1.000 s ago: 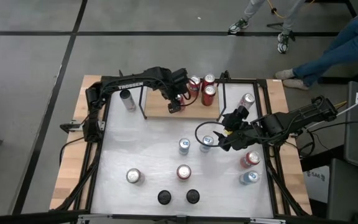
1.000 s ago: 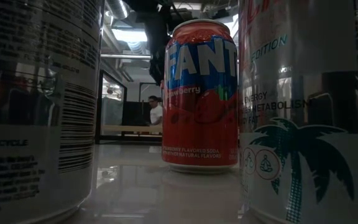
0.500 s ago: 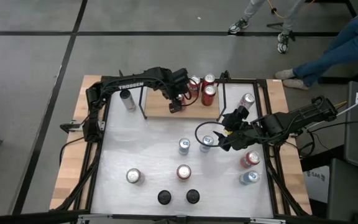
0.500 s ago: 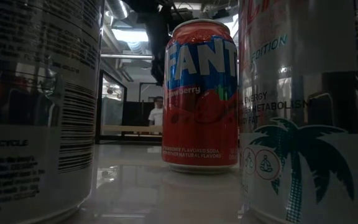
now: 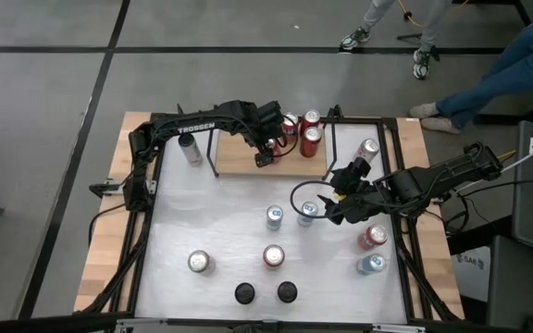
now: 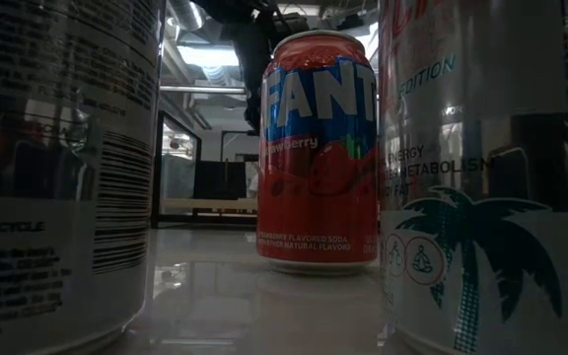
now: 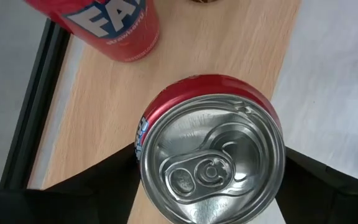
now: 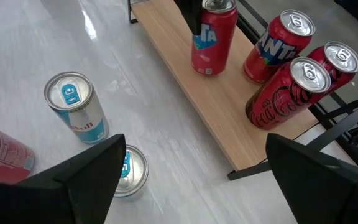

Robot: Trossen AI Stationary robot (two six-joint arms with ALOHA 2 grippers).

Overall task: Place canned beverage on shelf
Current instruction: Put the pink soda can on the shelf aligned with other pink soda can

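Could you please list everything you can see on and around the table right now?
Shelf: one, light wood, far side of the white table.
Shelf cans: three, red, right end of the shelf.
Can at the left gripper: one, red, at the shelf.
Table cans: eight, silver, blue or red, scattered on the table.
Dark-topped cans: two, black, near edge.
People: legs and shoes, beyond the table.
Left gripper: opening around the red can.
Right gripper: open, over the table's right half.
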